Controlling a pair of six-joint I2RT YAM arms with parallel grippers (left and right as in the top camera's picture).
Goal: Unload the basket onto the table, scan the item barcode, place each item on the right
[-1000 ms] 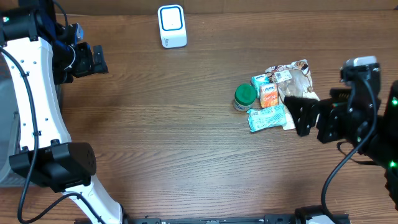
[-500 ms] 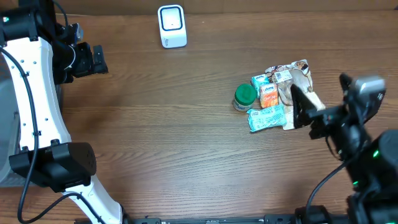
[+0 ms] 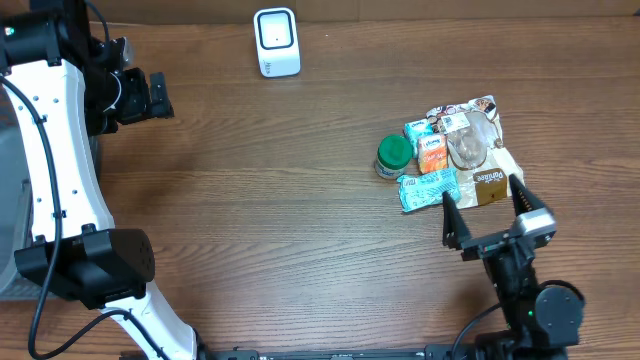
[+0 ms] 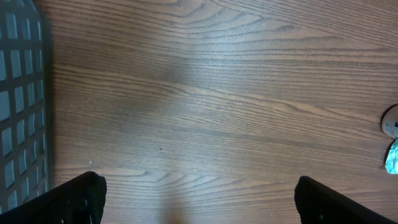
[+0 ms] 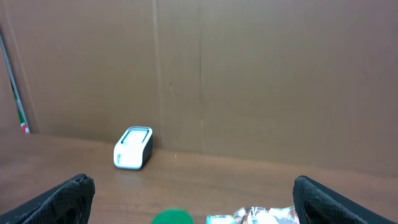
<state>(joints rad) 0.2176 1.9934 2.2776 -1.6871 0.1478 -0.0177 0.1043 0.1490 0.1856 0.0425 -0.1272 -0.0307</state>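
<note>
Seen from overhead, the right tool (image 3: 490, 212) stands with its jaws spread wide and nothing between them, at the near edge of a small heap of groceries (image 3: 462, 118). A brown packet (image 3: 489, 186) lies just beyond its fingertips; whether it touches them cannot be told. A teal packet (image 3: 427, 190) lies just ahead and to the left of the tool. An orange packet (image 3: 432, 153) and a green-lidded jar (image 3: 393, 154) lie further ahead on that side. The white barcode scanner (image 3: 277, 42) stands well ahead of the tool and far to its left.

The right wrist view looks level across the tabletop (image 5: 205, 174) rather than down. It shows the scanner upright before a cardboard wall (image 5: 249, 74), but only the top of the green lid and some packet edges along its lower border. Only the far edge of the brown packet appears there. The tool's dark fingers (image 5: 62, 196) sit in the lower corners, wide apart.

The overhead view places the left tool (image 3: 162, 96) well apart from the heap, jaws wide and holding nothing. Its wrist view looks straight down on bare wood, with a grey grid (image 4: 22, 106) to one side that only this view shows plainly. Slivers of a round thing and a teal wrapper sit at the opposite edge, too little to name.
</note>
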